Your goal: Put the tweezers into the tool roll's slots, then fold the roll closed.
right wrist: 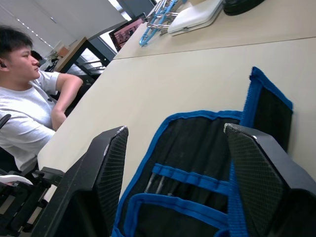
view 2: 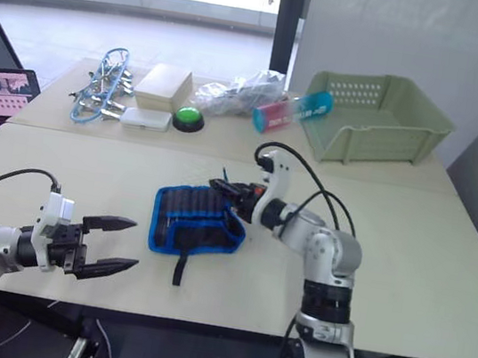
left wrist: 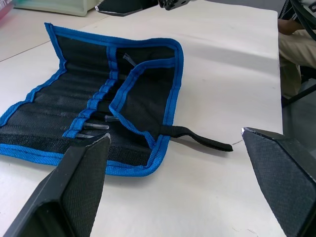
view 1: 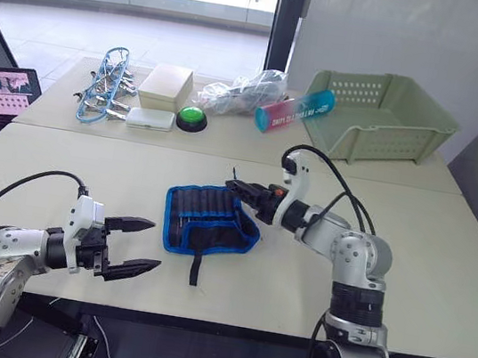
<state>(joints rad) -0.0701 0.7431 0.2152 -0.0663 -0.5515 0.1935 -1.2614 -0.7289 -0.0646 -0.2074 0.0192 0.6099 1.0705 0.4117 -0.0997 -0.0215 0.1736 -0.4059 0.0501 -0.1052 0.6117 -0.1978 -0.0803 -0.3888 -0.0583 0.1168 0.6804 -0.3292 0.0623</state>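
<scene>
Near left, the left gripper (view 1: 135, 244) waits spread and empty, while mid-table the tool roll (view 1: 210, 220) lies half-folded with tweezers (left wrist: 96, 126) slotted, the right gripper (view 1: 242, 188) parted at its far edge; closing remains.

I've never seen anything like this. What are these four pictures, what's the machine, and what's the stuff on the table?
It is a two-armed humanoid robot. Two pictures come from cameras in its head, looking down; the other two sit on its wrists, looking along the black fingers. On the table lies a black tool roll with blue edging, partly folded, with tweezers tucked in its slots. The left gripper hangs open, holding nothing. The right gripper is open at the roll's edge. Behind stands a green basket, and a person sits off the table's left side.
</scene>
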